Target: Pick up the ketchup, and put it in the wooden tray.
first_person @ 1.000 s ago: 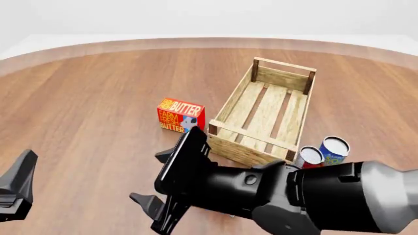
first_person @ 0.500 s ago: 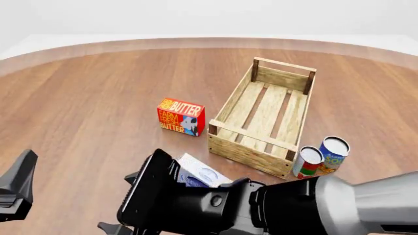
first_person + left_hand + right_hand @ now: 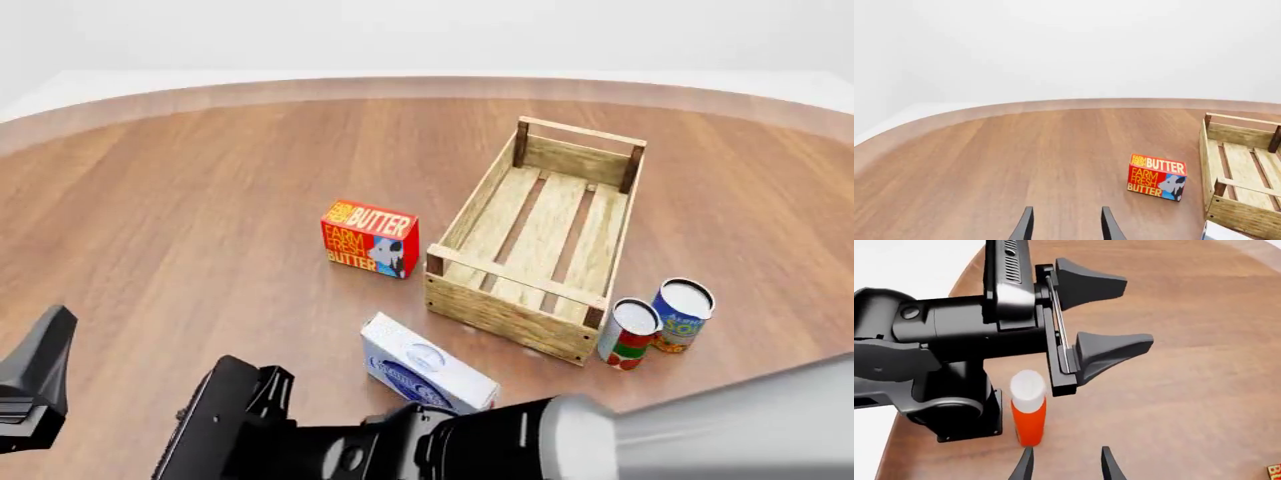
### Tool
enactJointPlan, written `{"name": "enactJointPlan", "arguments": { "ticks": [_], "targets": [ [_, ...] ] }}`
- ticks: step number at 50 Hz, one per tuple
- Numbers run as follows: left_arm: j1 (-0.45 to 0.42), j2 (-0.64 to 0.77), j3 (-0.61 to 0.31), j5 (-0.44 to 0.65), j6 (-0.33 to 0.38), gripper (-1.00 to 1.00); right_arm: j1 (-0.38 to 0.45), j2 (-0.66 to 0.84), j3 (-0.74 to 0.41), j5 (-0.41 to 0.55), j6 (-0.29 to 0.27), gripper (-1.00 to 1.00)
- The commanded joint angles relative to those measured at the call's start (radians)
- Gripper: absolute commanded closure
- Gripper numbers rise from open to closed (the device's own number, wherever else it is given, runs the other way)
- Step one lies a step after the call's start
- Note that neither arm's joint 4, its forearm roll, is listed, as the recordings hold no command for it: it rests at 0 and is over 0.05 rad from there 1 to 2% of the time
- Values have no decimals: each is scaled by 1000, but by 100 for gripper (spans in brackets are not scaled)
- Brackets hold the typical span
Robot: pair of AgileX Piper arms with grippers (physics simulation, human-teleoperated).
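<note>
The ketchup [image 3: 1029, 416], a red-orange bottle with a white cap, stands upright on the table beside the left arm's base; it shows only in the right wrist view. My right gripper [image 3: 1066, 466] is open and empty, its fingertips a short way from the bottle, which is in line with one finger. In the front view the right arm's body [image 3: 400, 445] shows. My left gripper [image 3: 1117, 315] is open and empty above the bottle; it also shows in the left wrist view [image 3: 1066, 226]. The wooden tray [image 3: 497, 312] lies at the right, with nothing in it.
A red butter box [image 3: 370, 238] stands left of the tray. A blue-and-white box [image 3: 424, 368] lies in front of it. Two cans [image 3: 630, 332] [image 3: 683, 314] stand at the tray's near right corner. The table's edge runs close behind the ketchup.
My right arm has swung left and toward the near edge of the table, uncovering the blue-and-white box. The left arm has not moved.
</note>
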Motion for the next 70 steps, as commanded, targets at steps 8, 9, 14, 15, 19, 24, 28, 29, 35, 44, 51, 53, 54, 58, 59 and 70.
{"name": "enactJointPlan", "arguments": {
  "ticks": [8, 9, 14, 15, 19, 24, 28, 29, 35, 44, 51, 53, 54, 58, 59, 70],
  "targets": [
    [0, 0, 0, 0, 0, -100, 74, 82, -111, 39, 3, -100],
    [0, 0, 0, 0, 0, -100, 75, 86, -114, 38, 4, -100],
    [0, 0, 0, 0, 0, -100, 84, 107, -128, 34, 8, -100],
    [0, 0, 0, 0, 0, -100, 85, 109, -130, 33, 9, -100],
    [0, 0, 0, 0, 0, -100, 89, 118, -136, 28, 14, -100],
    [0, 0, 0, 0, 0, -100, 85, 136, -145, 20, 13, -100],
    [0, 0, 0, 0, 0, -100, 81, 153, -152, 12, 11, -100],
    [0, 0, 0, 0, 0, -100, 77, 163, -157, 12, 6, -100],
    [0, 0, 0, 0, 0, -100, 70, 187, -167, -1, 6, -100],
    [0, 0, 0, 0, 0, -100, 77, 217, -187, -7, -3, -100],
    [0, 0, 0, 0, 0, -100, 76, 241, -208, -6, -7, -100],
    [0, 0, 0, 0, 0, -100, 77, 248, -212, -8, -5, -100],
    [0, 0, 0, 0, 0, -100, 77, 252, -215, -8, -5, -100],
    [0, 0, 0, 0, 0, -100, 75, 265, -223, -9, -5, -100],
    [0, 0, 0, 0, 0, -100, 75, 271, -227, -10, -3, -100],
    [0, 0, 0, 0, 0, -100, 80, 306, -236, -40, 5, -100]
  ]
}}
